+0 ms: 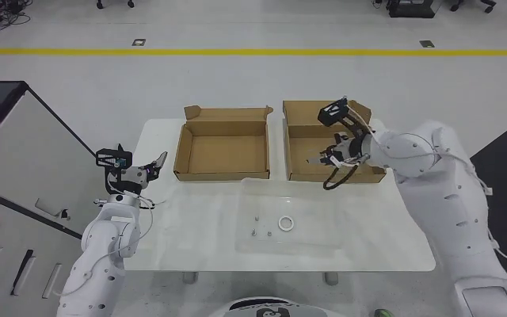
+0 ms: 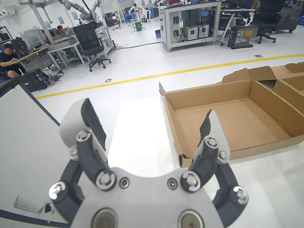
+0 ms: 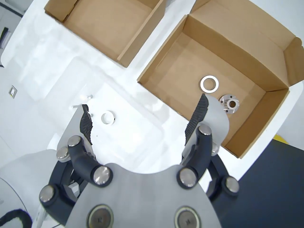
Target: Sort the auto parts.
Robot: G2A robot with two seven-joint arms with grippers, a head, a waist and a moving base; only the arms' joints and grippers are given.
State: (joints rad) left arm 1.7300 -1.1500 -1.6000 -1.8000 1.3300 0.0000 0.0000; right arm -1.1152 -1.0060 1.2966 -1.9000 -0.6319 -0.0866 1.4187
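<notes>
The right gripper [image 3: 144, 101], fingers spread and empty, hangs over the right-hand brown cardboard box [image 3: 237, 48], which contains a flat silver washer [image 3: 209, 84] and a flanged metal hub [image 3: 229, 103]. A white ring [image 3: 108, 117] lies in the clear tray on the white table [image 3: 59, 60]. The left gripper [image 2: 148, 106], likewise released, sits near the left-hand cardboard box [image 2: 249, 148].

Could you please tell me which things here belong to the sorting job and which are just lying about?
Job: empty box, second box, flat ring and flanged hub inside it, white ring and small pins in the clear tray.
Just about: office chair, yellow floor line, pale panel beside the table.
</notes>
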